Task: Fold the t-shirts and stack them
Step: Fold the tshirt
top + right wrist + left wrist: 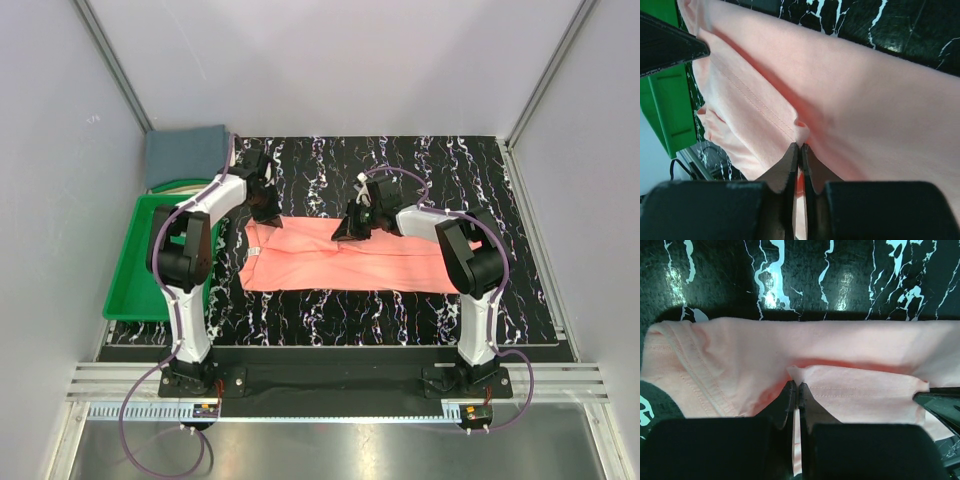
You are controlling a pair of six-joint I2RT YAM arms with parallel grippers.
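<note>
We see the left gripper (266, 208) and the right gripper (352, 228) each pinched shut on an edge of the salmon-pink t-shirt (345, 262), spread just right of the green tray (125, 292); unequal pulls or a slipping pinch could skew the fold.

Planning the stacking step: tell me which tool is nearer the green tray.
Left. The left tool pinches the pink t-shirt just right of the green tray; the right tool grips it farther right.
</note>
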